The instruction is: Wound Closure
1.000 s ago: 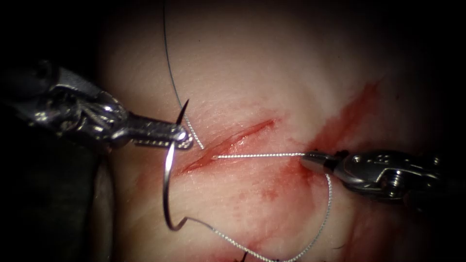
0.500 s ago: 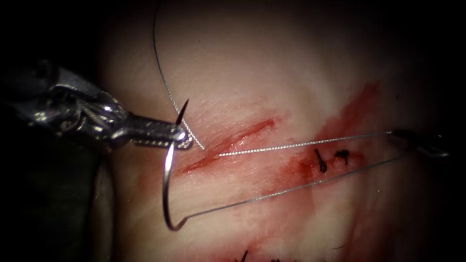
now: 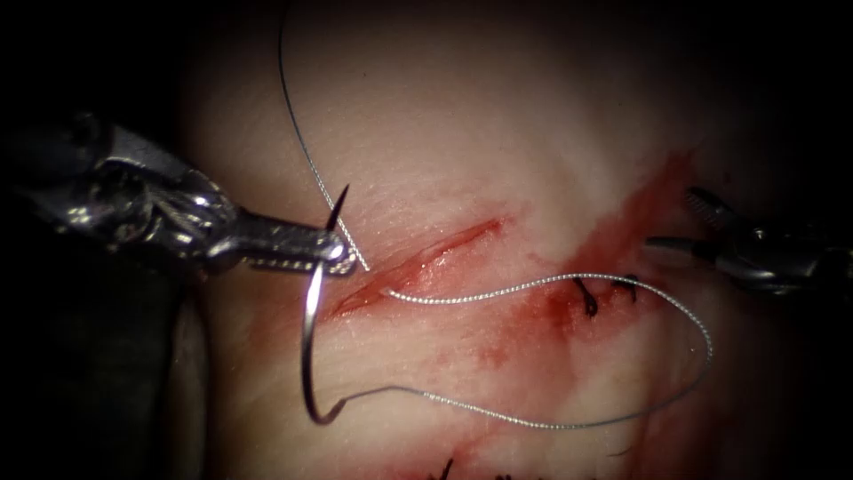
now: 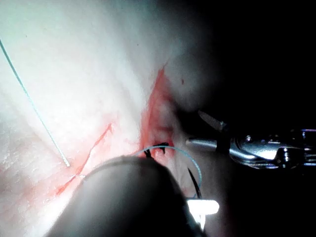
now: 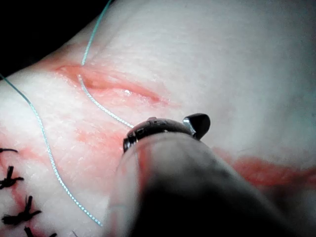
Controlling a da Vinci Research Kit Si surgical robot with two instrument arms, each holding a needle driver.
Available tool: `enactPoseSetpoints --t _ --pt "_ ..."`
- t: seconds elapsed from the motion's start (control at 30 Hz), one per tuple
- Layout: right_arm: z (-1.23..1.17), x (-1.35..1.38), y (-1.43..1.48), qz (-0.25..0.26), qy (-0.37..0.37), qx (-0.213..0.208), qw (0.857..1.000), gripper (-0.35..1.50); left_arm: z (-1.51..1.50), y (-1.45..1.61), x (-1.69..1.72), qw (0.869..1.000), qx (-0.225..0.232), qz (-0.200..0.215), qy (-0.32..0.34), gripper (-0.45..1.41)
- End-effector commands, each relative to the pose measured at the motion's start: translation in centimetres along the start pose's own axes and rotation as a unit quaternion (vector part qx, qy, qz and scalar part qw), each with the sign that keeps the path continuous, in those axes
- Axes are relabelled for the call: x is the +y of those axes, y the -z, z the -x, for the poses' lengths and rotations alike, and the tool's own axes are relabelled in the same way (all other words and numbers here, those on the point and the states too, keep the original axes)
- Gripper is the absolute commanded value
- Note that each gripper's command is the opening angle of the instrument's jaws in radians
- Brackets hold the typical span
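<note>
My left steel needle driver (image 3: 333, 252) is clamped on the curved silver needle (image 3: 307, 342) near its pointed end, left of the red slanted cut (image 3: 418, 264) in the pale tissue (image 3: 462, 133), needle out of tissue; my right driver (image 3: 702, 227) sits open, empty, well right of the cut; the slack silvery thread (image 3: 569, 425) loops between us; right wrist view shows dark cut thread ends (image 5: 10, 180).

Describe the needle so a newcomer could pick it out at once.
Start at the tissue and find its reddened cut. At the cut's left end, the left tool has its fingers shut on the needle near its tip, clear of the tissue. Unlike the thin, limp thread, it is a rigid, polished steel arc ending in a dark point.
</note>
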Motion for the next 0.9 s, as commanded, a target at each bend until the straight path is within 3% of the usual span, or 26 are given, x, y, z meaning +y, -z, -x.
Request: enactPoseSetpoints --t 0.03,0.37,0.43,0.47,0.77,0.83,0.87,0.9 --pt "-0.14 -0.36 -0.26 -0.015 0.022 0.006 1.0 0.62 -0.03 -0.04 -0.06 1.0 0.0 0.0 -0.001 -0.45" --pt "0.03 -1.03 -0.99 -0.046 0.129 0.026 0.99 0.74 -0.04 -0.04 -0.06 1.0 0.0 0.0 -0.001 -0.45" --pt "0.03 -1.07 -1.05 -0.047 0.133 0.027 0.99 0.79 -0.04 -0.04 -0.06 1.0 0.0 0.0 -0.001 -0.45" --pt "0.04 -1.12 -1.11 -0.05 0.14 0.028 0.988 0.91 -0.04 -0.04 -0.06 1.0 -0.001 0.0 -0.001 -0.45" --pt "-0.09 -1.4 -1.23 -0.07 0.161 0.031 0.984 0.83 -0.04 -0.04 -0.06 1.0 -0.001 -0.002 -0.001 -0.45" --pt "-0.13 -1.48 -1.26 -0.074 0.169 0.032 0.982 0.39 -0.04 -0.04 -0.06 1.0 -0.001 -0.002 -0.001 -0.45" --pt "-0.14 -1.49 -1.26 -0.077 0.171 0.032 0.982 -0.05 -0.04 -0.04 -0.06 1.0 -0.001 -0.002 -0.001 -0.45" --pt "-0.15 -1.49 -1.26 -0.079 0.173 0.032 0.981 -0.35 -0.04 -0.04 -0.06 1.0 -0.001 -0.002 -0.001 -0.45"
